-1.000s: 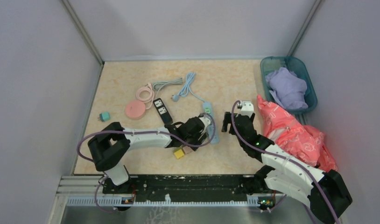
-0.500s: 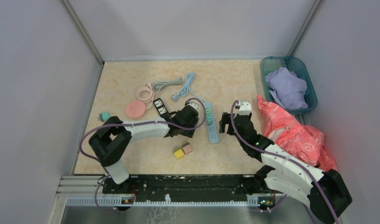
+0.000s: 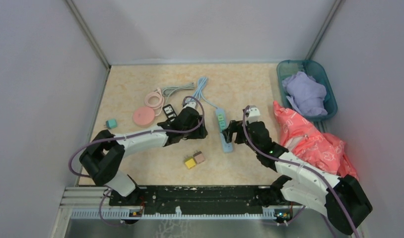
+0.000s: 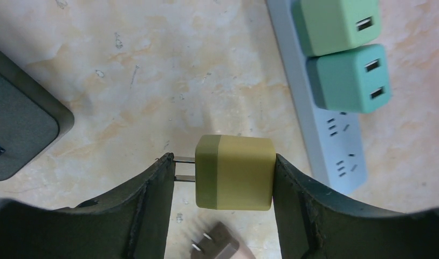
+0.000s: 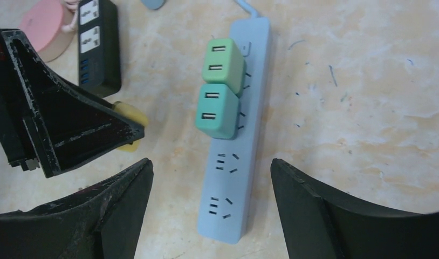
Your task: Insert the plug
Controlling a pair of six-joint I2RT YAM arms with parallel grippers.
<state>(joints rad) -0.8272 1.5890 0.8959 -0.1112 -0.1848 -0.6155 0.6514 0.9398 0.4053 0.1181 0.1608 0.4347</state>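
My left gripper (image 4: pixel 223 163) is shut on an olive-yellow plug (image 4: pixel 236 172), held above the table with its two prongs against the left finger. In the top view this gripper (image 3: pixel 197 130) hovers left of the light blue power strip (image 3: pixel 224 136), and the plug is hidden there. The strip (image 5: pixel 233 178) carries two green plugs (image 5: pixel 218 89) and has free sockets at its near end. Over that near end my right gripper (image 5: pixel 212 167) stands open, its fingers on either side of the strip and apart from it. The yellow plug (image 5: pixel 130 116) peeks out behind the left finger.
A yellow cube plug (image 3: pixel 190 162) and a pink one (image 3: pixel 199 157) lie near the front. A black power strip (image 3: pixel 170 113), a pink round reel (image 3: pixel 143 117), coiled cables and a small teal plug (image 3: pixel 110 123) sit to the left. Pink cloth (image 3: pixel 314 141) and a teal bin (image 3: pixel 309 89) lie to the right.
My left gripper has narrowed and swung from beside the front cubes back and to the left. My right gripper has shifted left over the strip's near end.
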